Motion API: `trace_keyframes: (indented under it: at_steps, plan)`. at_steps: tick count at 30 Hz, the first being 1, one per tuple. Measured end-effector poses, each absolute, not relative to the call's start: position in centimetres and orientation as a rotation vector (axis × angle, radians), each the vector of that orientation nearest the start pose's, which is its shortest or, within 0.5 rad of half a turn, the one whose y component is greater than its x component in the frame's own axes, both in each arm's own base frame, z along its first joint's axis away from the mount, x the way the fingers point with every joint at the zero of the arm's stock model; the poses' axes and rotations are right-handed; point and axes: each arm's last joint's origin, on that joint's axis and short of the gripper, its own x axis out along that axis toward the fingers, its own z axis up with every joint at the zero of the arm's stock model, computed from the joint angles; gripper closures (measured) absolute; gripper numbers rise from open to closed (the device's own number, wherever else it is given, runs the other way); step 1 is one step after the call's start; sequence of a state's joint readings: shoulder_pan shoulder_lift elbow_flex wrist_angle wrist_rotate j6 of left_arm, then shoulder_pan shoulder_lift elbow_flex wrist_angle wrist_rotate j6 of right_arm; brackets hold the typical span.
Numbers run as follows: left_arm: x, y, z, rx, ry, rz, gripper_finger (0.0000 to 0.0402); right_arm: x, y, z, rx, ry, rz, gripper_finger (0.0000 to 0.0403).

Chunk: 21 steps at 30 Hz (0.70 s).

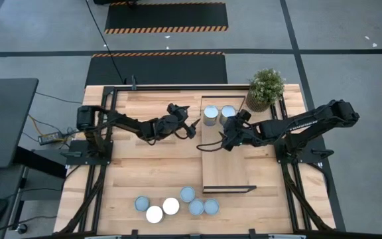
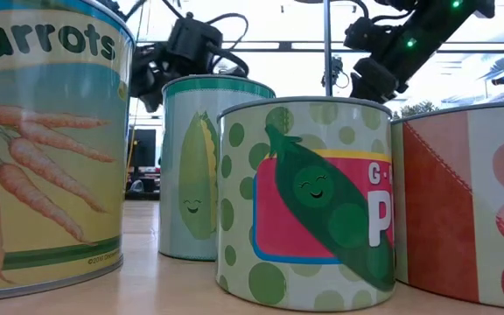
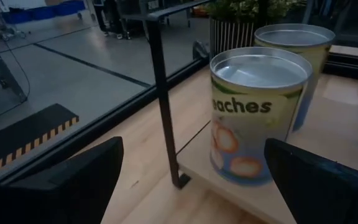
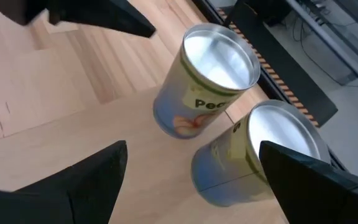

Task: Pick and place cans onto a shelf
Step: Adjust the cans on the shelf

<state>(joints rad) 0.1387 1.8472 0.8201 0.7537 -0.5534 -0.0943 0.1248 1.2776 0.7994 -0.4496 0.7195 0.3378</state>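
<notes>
Two cans stand upright on the far end of the light-wood shelf: a peaches can and a second can beside it. My left gripper is open and empty just left of the shelf's far end, facing the peaches can. My right gripper is open and empty above the shelf, just on the near side of both cans. Several more cans stand on their bases near the table's front edge; they fill the low view.
A potted green plant stands at the table's far right corner, to the right of the two shelved cans and slightly farther back. The shelf's thin dark frame post rises between my left gripper and the peaches can. The shelf's near half is bare wood.
</notes>
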Motion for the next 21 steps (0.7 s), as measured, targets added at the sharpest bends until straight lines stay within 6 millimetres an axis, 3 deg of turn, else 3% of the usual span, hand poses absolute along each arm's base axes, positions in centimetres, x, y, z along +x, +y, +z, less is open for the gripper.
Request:
trace_keyframes:
  at_steps: [9,21]
  plan:
    - [37.1,8.0,14.2,-0.022,0.261,0.731,0.0005,24.1,1.6,22.7,-0.064,0.729,-0.692,0.0030]
    - [37.6,7.8,14.4,-0.006,0.257,0.639,0.0005,23.9,1.7,22.5,-0.044,0.756,-0.694,0.0030]
